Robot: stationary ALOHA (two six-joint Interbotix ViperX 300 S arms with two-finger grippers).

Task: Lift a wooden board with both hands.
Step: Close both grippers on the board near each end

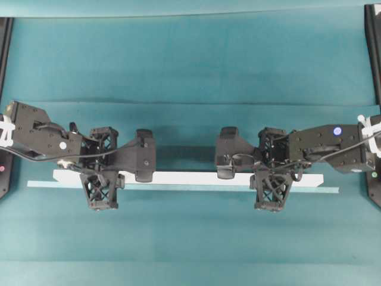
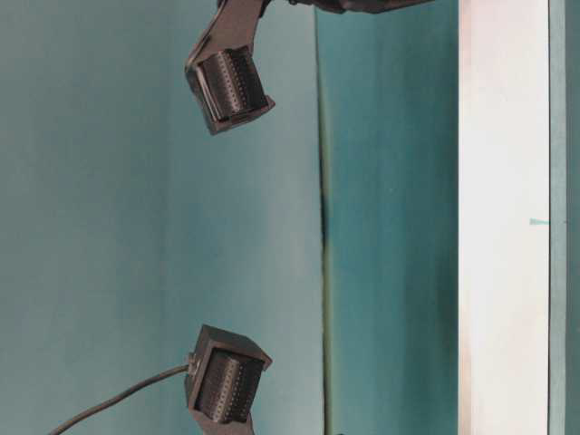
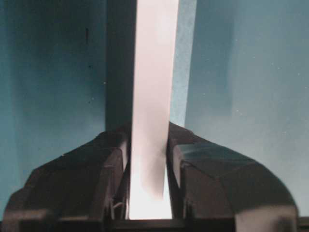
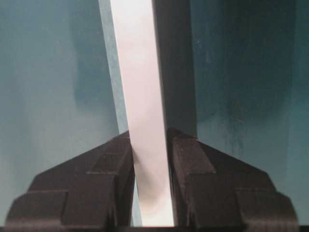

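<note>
The wooden board [image 1: 190,177] is a long white plank lying left to right across the teal cloth. My left gripper [image 1: 101,173] straddles it near its left end, with one lattice finger on each long edge. My right gripper [image 1: 272,173] straddles it near its right end in the same way. In the left wrist view the jaws [image 3: 149,145] press on both edges of the board [image 3: 154,72]. In the right wrist view the jaws [image 4: 149,140] press on the board [image 4: 137,72] too. A wide dark shadow runs beside the board. It also shows in the table-level view [image 2: 503,227].
A thin pale teal strip [image 1: 309,189] lies along the board's near edge, and shows in the wrist views [image 3: 182,72] [image 4: 113,82]. Black frame posts [image 1: 374,47] stand at the table's side edges. Two black ridged arm blocks [image 2: 231,86] show in the table-level view.
</note>
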